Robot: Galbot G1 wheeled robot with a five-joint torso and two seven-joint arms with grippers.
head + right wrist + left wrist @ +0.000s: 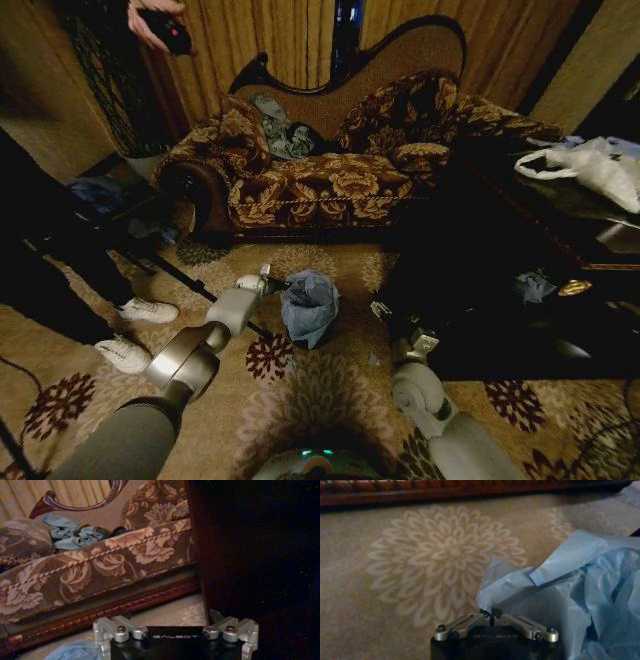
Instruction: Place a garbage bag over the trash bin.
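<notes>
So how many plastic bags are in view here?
2: the pale blue-grey film garbage bag on the carpet, pinched by the left gripper, and a white handled plastic bag on the dark table at right. Others may be hidden.

the bin is almost wholly covered by the bag, so its rim cannot be made out. in the left wrist view the bag is cut off by the picture's edge, and whether film is pinched between the closed tips of the left gripper cannot be told. in the right wrist view the spread fingers of the right gripper are cut off at the edge, and the dark cabinet is lost in shadow.
</notes>
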